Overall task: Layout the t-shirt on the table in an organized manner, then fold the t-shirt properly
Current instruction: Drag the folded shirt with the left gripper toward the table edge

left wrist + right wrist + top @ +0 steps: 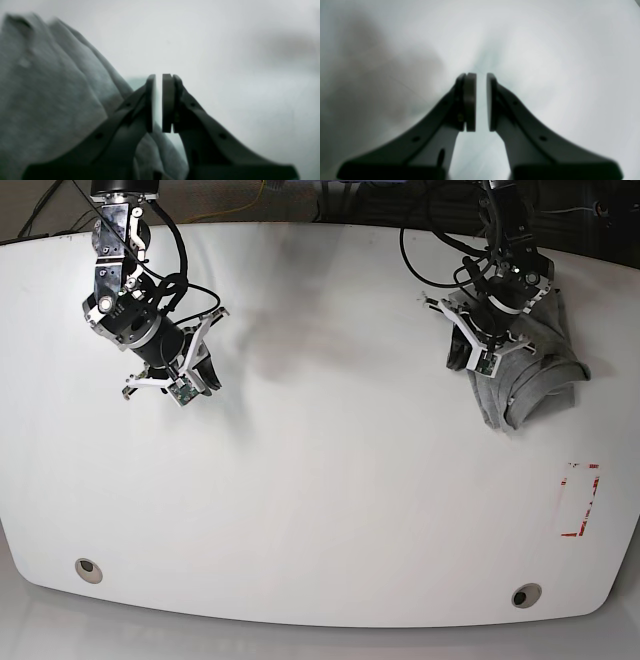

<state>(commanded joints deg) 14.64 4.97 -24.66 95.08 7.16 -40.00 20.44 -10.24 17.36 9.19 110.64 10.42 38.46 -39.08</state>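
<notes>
I see the glossy white table (320, 480), broad with curved edges. The grey t-shirt (530, 375) sits bunched and wrinkly near its far right side. My left gripper (159, 102) hovers beside the cloth, jaws a narrow slit apart, empty. My right gripper (481, 101) hangs over bare tabletop, likewise slightly parted.

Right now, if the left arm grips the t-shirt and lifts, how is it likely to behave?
The t-shirt lies bunched and creased beside the left gripper, so it will probably hang limp rather than hold its shape. Its folds overlap, so layers may lift together. The table looks glossy, so a push likely slides it.
</notes>
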